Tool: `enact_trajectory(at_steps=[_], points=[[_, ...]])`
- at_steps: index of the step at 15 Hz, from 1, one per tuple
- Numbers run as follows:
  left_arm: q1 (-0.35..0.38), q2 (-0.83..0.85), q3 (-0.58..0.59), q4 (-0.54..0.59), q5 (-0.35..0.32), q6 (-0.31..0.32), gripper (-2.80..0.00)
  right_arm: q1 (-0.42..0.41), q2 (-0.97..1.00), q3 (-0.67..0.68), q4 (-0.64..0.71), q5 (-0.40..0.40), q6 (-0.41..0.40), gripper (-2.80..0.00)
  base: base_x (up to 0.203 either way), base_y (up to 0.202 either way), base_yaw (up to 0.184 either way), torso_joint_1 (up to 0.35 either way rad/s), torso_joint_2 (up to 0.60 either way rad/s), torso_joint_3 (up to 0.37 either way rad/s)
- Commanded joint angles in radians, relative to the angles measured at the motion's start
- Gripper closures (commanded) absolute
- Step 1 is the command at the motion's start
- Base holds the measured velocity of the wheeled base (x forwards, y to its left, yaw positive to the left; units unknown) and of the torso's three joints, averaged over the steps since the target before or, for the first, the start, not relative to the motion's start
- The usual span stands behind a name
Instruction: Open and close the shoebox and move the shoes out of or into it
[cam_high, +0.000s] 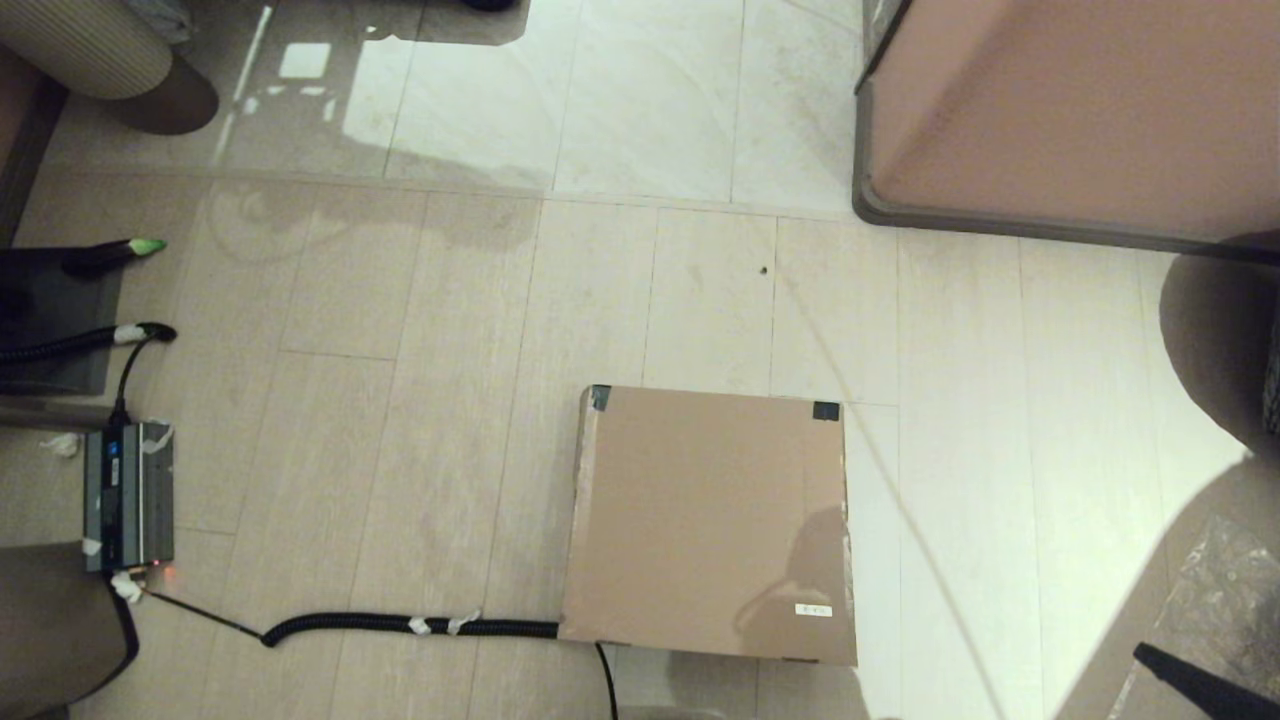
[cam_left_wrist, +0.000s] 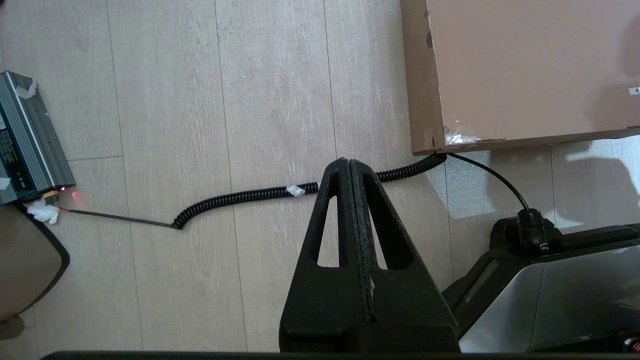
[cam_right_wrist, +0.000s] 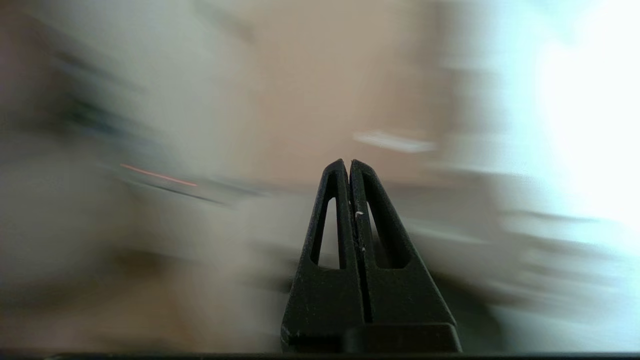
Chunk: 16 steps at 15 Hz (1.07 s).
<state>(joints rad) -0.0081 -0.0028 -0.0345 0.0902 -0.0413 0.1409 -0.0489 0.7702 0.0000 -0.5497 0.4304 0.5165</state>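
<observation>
The brown cardboard shoebox (cam_high: 710, 520) lies on the floor with its lid down flat. It has black tape (cam_high: 826, 410) on the two far corners and a small white label (cam_high: 813, 610) near the front right. The shoes are hidden. My left gripper (cam_left_wrist: 348, 161) is shut and empty. It hovers above the floor just off the near left corner of the shoebox (cam_left_wrist: 525, 70). My right gripper (cam_right_wrist: 348, 162) is shut with nothing in it, and everything behind it is smeared. In the head view only a black pointed part of the right arm (cam_high: 1200, 685) shows, at the lower right corner.
A coiled black cable (cam_high: 400, 625) runs along the floor from a grey power unit (cam_high: 128, 495) on the left to the box's near left corner. A large pinkish-tan block with a grey rim (cam_high: 1070, 110) stands at the far right. The robot's base (cam_left_wrist: 550, 290) is near the box.
</observation>
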Motion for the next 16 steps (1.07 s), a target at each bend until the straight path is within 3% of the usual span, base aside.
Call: enact_trajectory(at_steps=[1,2,3,6,13,16], points=[[0.000,0.003,-0.001,0.002,0.000,0.000,0.00,0.012,0.001,0.001,0.366,-0.268,-0.624,0.00,0.000,0.000,0.000,0.000,0.00,0.000],[0.000,0.003,-0.001,0.003,0.001,-0.003,0.00,0.015,0.001,0.001,0.488,-0.361,-0.647,0.00,0.000,0.000,0.000,0.000,0.00,0.000],[0.000,0.003,-0.002,0.006,0.001,-0.004,0.00,0.026,0.002,0.000,0.550,-0.388,-0.640,0.00,0.000,0.000,0.000,0.000,0.00,0.000],[0.000,0.003,-0.001,0.003,0.001,-0.018,0.00,0.053,-0.082,0.000,0.552,-0.392,-0.631,0.00,0.000,0.000,0.000,0.000,0.00,0.000],[0.000,0.001,0.001,0.002,0.008,-0.032,0.00,0.068,-0.699,0.000,0.554,-0.405,-0.558,0.00,0.000,0.000,0.000,0.000,0.00,0.000],[0.000,0.001,0.002,0.000,0.009,-0.027,0.00,0.057,-0.769,0.001,0.553,-0.429,-0.539,0.00,0.000,0.000,0.000,0.000,0.00,0.000]])
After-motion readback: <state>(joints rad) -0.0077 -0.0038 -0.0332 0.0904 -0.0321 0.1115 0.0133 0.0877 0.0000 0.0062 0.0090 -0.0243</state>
